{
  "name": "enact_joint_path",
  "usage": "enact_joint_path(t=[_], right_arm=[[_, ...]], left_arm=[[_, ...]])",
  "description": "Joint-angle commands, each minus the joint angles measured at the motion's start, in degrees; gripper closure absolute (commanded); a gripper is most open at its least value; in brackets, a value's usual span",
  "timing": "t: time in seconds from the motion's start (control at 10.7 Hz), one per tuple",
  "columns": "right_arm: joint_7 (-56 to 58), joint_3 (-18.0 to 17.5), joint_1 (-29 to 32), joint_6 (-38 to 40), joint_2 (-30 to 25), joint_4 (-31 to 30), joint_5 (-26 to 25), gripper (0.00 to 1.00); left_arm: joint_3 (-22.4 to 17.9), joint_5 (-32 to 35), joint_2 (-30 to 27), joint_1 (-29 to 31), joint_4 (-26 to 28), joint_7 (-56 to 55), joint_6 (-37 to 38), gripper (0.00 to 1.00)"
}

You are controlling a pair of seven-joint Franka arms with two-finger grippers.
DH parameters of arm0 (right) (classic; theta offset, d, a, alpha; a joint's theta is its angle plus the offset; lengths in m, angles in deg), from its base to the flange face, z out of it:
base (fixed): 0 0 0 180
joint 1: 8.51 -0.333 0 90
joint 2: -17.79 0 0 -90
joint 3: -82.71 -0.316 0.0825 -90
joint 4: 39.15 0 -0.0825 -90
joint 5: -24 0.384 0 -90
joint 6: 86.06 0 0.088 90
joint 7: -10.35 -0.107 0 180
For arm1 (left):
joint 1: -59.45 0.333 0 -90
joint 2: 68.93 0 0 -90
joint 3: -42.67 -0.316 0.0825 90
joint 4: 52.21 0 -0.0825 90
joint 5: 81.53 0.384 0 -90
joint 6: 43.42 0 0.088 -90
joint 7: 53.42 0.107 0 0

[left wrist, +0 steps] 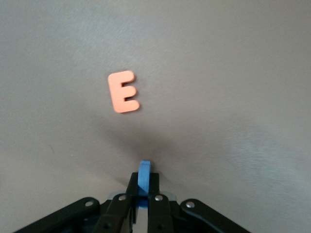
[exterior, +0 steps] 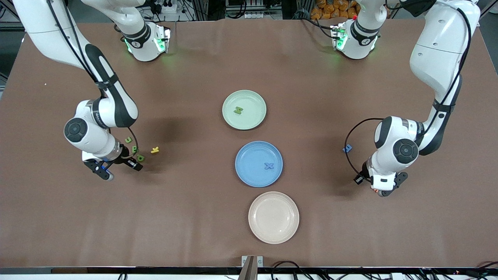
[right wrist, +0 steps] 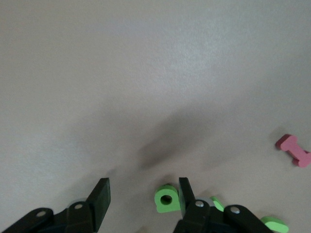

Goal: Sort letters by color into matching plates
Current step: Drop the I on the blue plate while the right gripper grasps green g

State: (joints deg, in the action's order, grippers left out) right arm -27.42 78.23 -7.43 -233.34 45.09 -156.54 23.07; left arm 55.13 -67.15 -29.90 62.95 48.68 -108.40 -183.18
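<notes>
The pale green plate holds one green letter. The blue plate, nearer the camera, holds a blue X. My left gripper is low over the table at the left arm's end and is shut on a blue letter, held edge-on. Another blue letter lies beside that arm. My right gripper is open and low at the right arm's end. In the right wrist view a green letter with a hole lies between its fingers, close to one. Green letters lie beside it.
A cream plate sits nearest the camera, in line with the other two. A yellow K lies by the green letters. An orange E lies on the table ahead of my left gripper. A pink letter lies near my right gripper.
</notes>
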Motion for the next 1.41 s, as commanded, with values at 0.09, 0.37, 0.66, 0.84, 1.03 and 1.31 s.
enact_joint_path(t=[0.09, 0.37, 0.66, 0.84, 1.03, 1.31], right_arm=[[4.4, 1.0, -0.4, -1.6, -1.3, -3.5, 1.5, 0.35], [7.9, 1.0, -0.6, -2.2, -1.6, -5.0, 1.1, 0.35], [8.0, 1.0, -0.8, -3.1, -1.2, -5.0, 1.1, 0.38], [8.4, 1.0, -0.8, -3.1, -1.1, -5.0, 0.8, 0.39], [8.7, 1.0, -0.8, -3.1, -0.9, -5.1, 0.5, 0.39], [8.8, 1.0, -0.8, -3.1, -0.7, -5.2, -0.7, 0.39]], left_arm=[[0.6, -0.1, -2.5, -3.7, -1.4, -1.4, 0.2, 1.00], [0.8, -0.3, -3.7, -10.4, -1.5, -4.7, 1.6, 1.00], [0.8, -0.3, -3.0, -19.6, -4.7, -9.6, 1.5, 1.00], [0.8, -0.2, -2.5, -24.3, -5.4, -10.3, 1.2, 1.00], [0.7, -0.2, 0.7, -29.0, -8.7, -12.2, -0.6, 1.00], [0.2, 0.5, 5.2, -32.6, -14.3, -12.2, -1.5, 0.39]])
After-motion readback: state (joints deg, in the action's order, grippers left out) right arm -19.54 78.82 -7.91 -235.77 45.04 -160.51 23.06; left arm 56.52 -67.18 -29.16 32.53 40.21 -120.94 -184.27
